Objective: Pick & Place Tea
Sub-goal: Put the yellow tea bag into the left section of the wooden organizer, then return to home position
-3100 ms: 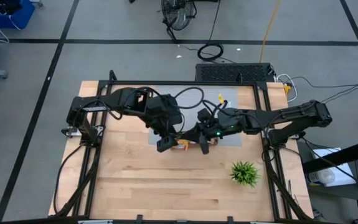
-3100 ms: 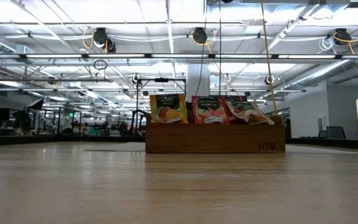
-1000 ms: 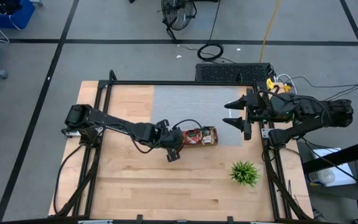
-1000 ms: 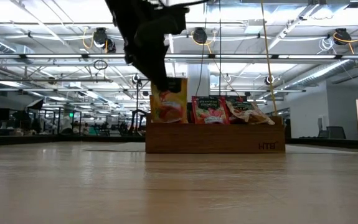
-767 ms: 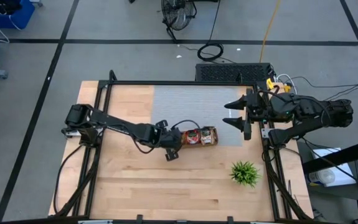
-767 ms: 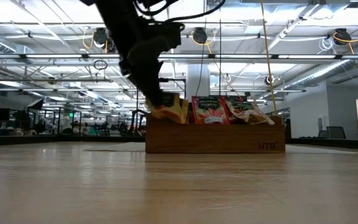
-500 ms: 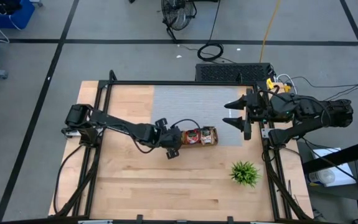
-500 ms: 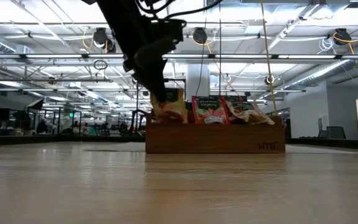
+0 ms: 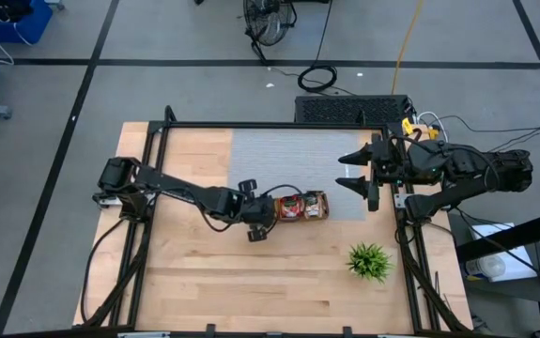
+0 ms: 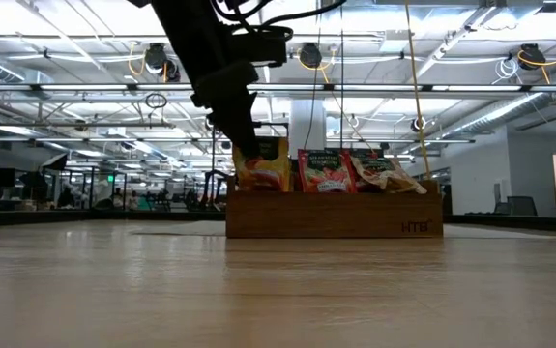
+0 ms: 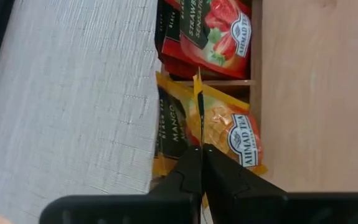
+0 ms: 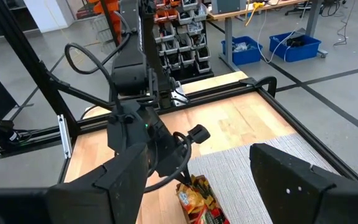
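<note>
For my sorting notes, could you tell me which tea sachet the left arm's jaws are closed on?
The orange-yellow mango sachet in the end compartment; the left gripper pinches its top edge. The red strawberry sachets sit untouched.

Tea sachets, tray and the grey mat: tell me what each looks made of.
Tea sachets: glossy printed foil or plastic film, judging by sheen and crimped edges. Tray: brown wood, matte, with a stamped mark. Grey mat: woven fabric or ribbed felt, by its fine lined texture.
</note>
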Available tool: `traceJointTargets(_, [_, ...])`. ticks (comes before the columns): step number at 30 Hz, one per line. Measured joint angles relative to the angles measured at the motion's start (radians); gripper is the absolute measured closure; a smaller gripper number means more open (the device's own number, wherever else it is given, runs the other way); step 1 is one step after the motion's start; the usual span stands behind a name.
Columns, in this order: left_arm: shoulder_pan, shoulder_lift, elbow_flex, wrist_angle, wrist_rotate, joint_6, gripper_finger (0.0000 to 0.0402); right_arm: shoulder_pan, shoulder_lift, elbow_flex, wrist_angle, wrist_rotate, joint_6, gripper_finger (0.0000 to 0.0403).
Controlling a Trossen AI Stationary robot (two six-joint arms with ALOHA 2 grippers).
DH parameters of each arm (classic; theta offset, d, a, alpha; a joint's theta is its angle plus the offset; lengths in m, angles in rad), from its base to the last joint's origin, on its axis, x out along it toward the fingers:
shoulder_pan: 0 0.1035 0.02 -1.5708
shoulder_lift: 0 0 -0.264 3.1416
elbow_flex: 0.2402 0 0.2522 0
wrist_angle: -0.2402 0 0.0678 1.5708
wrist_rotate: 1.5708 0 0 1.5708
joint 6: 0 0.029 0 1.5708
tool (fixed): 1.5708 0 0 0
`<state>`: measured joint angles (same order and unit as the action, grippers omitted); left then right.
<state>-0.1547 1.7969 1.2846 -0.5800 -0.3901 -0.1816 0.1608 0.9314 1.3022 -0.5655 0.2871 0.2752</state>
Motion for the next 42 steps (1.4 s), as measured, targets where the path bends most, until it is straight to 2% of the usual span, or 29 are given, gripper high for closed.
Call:
traceJointTargets(6, [-0.006, 0.011, -0.001, 0.015, -0.005, 0.09, 0.0397, 0.0, 0.0, 0.0, 0.0, 0.0, 0.0, 0.014])
traceJointTargets(11, [-0.015, 0.01, 0.0, 0.052, -0.007, 0.28, 0.0398, 0.0, 0.0, 0.0, 0.0, 0.0, 0.0, 0.014])
traceJointTargets(18, [-0.016, 0.01, 0.0, 0.058, -0.019, 0.417, 0.0393, 0.0, 0.0, 0.0, 0.0, 0.0, 0.023, 0.014])
traceJointTargets(26, [0.007, 0.011, 0.0, 0.058, 0.055, 0.368, 0.036, 0.0, 0.0, -0.001, 0.0, 0.0, 0.054, 0.014])
traceJointTargets(32, [0.033, 0.003, 0.0, 0.041, 0.068, 0.205, 0.0325, 0.0, 0.0, -0.001, 0.0, -0.001, 0.065, 0.014])
traceJointTargets(38, [0.06, -0.026, 0.027, 0.012, 0.21, 0.123, 0.0317, 0.0, 0.0, -0.001, -0.001, -0.003, 0.072, 0.014])
traceJointTargets(42, [0.066, -0.047, 0.031, 0.008, 0.241, 0.1, 0.0316, 0.0, 0.0, -0.001, -0.004, -0.003, 0.072, 0.014])
